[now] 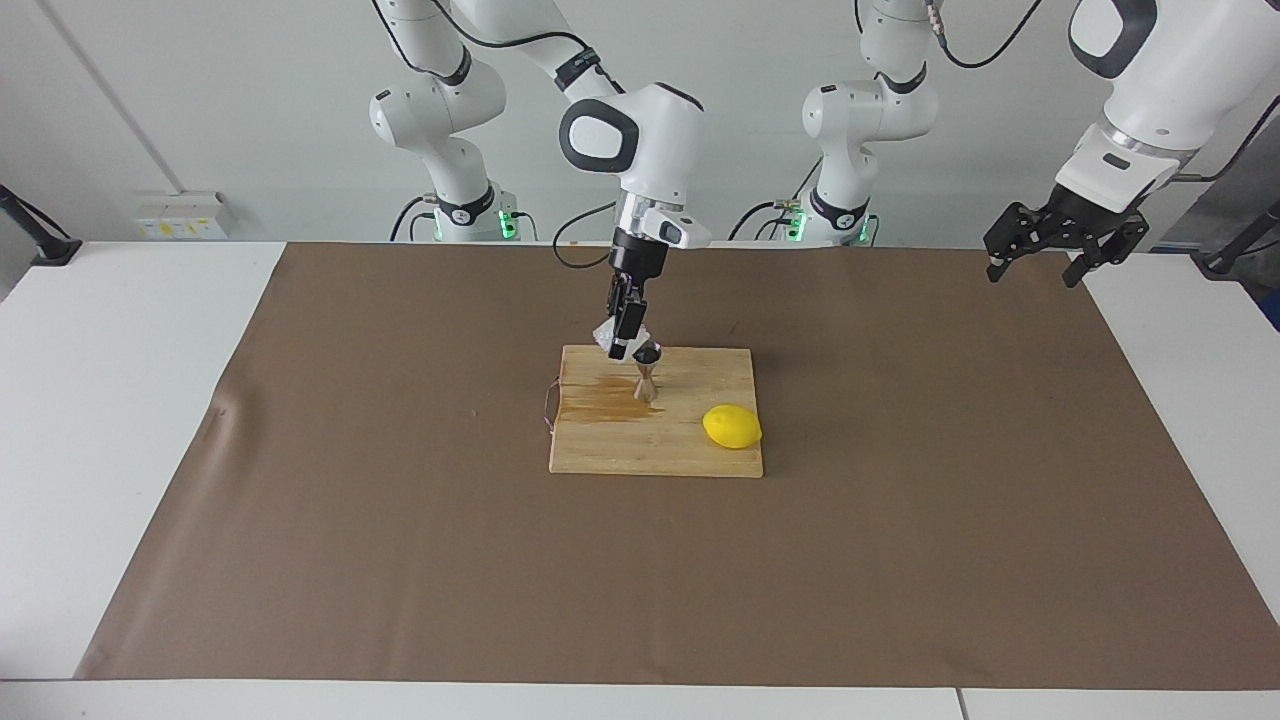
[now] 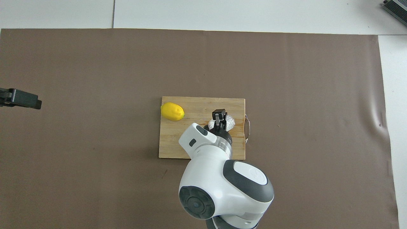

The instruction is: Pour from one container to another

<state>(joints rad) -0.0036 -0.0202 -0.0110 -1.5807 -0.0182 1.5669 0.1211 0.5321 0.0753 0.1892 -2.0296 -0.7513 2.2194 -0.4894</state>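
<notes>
The glass cup (image 1: 604,334) (image 2: 230,120) hangs tilted, my right gripper (image 1: 621,346) (image 2: 219,115) shut on its rim. It hovers just above the mouth of the steel jigger (image 1: 647,376), which stands upright on the wooden cutting board (image 1: 690,450) (image 2: 197,106). In the overhead view the right arm hides the jigger. My left gripper (image 1: 1034,270) (image 2: 19,98) waits open and empty, up in the air over the left arm's end of the brown mat.
A yellow lemon (image 1: 732,426) (image 2: 172,111) lies on the board toward the left arm's end. A dark wet stain (image 1: 598,400) spreads over the board beside the jigger. A wire handle (image 2: 247,128) sticks out of the board's end.
</notes>
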